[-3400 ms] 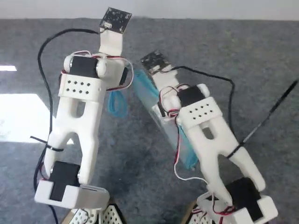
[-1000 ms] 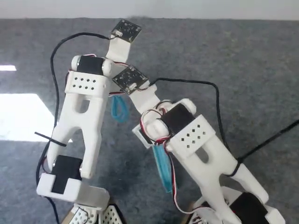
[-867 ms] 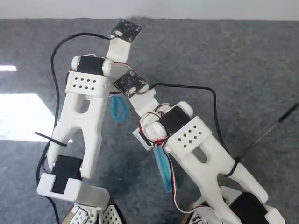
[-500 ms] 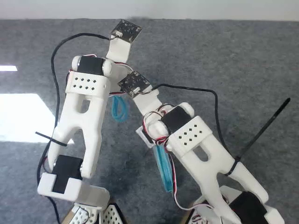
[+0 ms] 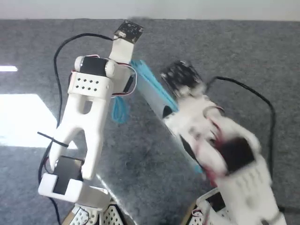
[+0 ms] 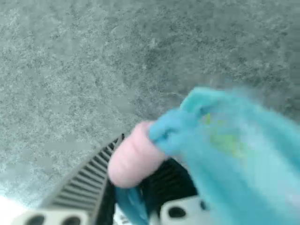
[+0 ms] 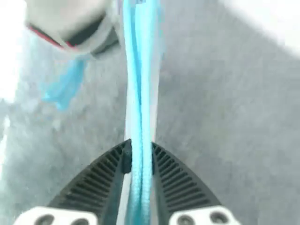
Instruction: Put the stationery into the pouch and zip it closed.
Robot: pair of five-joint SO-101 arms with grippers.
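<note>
Right gripper [image 7: 139, 154] is clamped on the pouch [image 7: 139, 70] edge, jaws tight either side of the blue fabric. Left gripper [image 6: 140, 180] pinches the other end, with a pink piece [image 6: 132, 160] sitting at the jaws (can't tell whether it's stationery or a zip pull). From the high view I see the pouch strung between the two arms over the grey mat [image 5: 243, 51], and a blue loop [image 5: 119, 107] hanging beside the left arm.

The pouch [image 5: 154, 91] stretches over the table [image 5: 234, 47] from the left tool [image 6: 138, 183], farther back, to the right tool [image 7: 138, 161], nearer.
</note>
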